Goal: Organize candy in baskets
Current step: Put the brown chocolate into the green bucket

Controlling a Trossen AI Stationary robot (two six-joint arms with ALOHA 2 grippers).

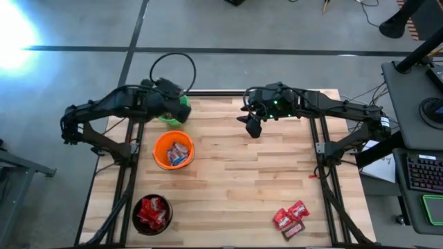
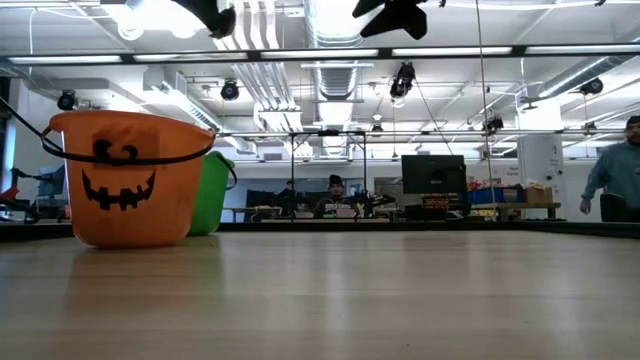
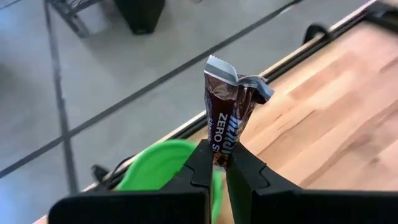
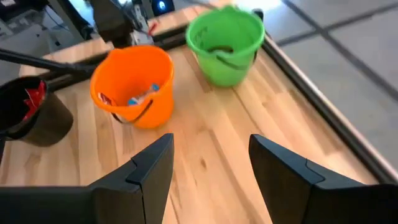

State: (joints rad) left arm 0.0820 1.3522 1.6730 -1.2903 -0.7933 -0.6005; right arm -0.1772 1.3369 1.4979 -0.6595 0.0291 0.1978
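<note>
Dark brown wrapped candy bar (image 3: 227, 118): light, crinkly, slippery foil, likely best pinched mid-body, upright in the clamped left gripper (image 3: 219, 163) directly above the green basket (image 3: 163, 168); right gripper (image 4: 210, 163), beside that basket over bare table, gapes empty.

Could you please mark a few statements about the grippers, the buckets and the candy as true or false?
1. The left gripper is shut on a dark brown candy. True.
2. The right gripper holds a red candy. False: it is open and holds nothing.
3. The orange bucket is empty. False: it holds candy.
4. Red candies lie loose on the table. True.
5. The black bucket holds red candy. True.
</note>
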